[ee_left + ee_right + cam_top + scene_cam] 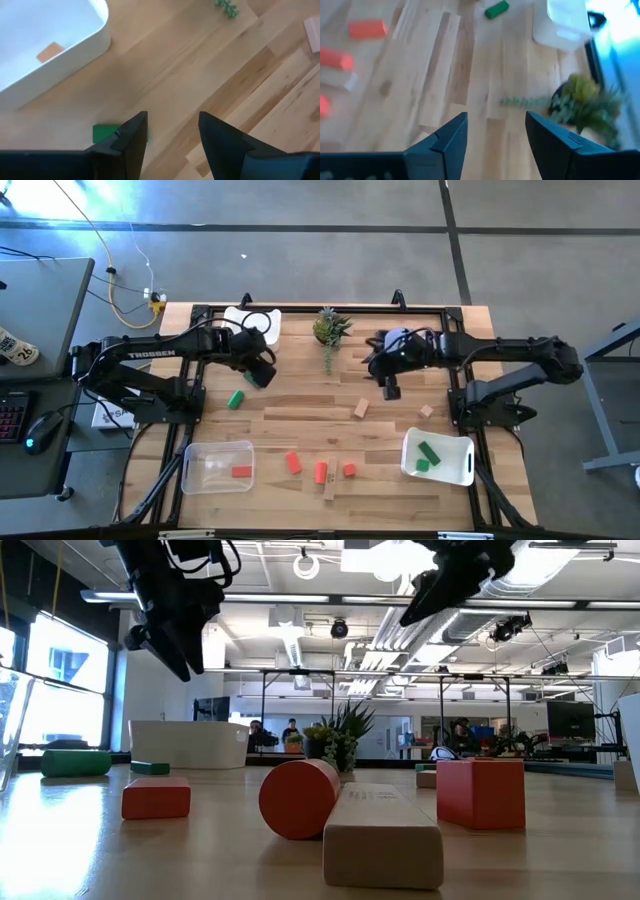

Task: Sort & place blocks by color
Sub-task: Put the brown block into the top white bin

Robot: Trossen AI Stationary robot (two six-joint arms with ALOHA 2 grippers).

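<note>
Left gripper [262, 373] fingers apart, empty, raised above surface [300, 405] beside green block [235, 399], right gripper [390, 387] fingers apart, empty, near plant [329, 328], red blocks [320, 470] grouped by front edge, open room mid-surface.

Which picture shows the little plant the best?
The high view: the potted plant sits whole and unblocked at the table's far edge, between the two arms. The low view shows it far off behind the red blocks. The right wrist view catches it blurred. The left wrist view shows only a leafy sprig.
</note>
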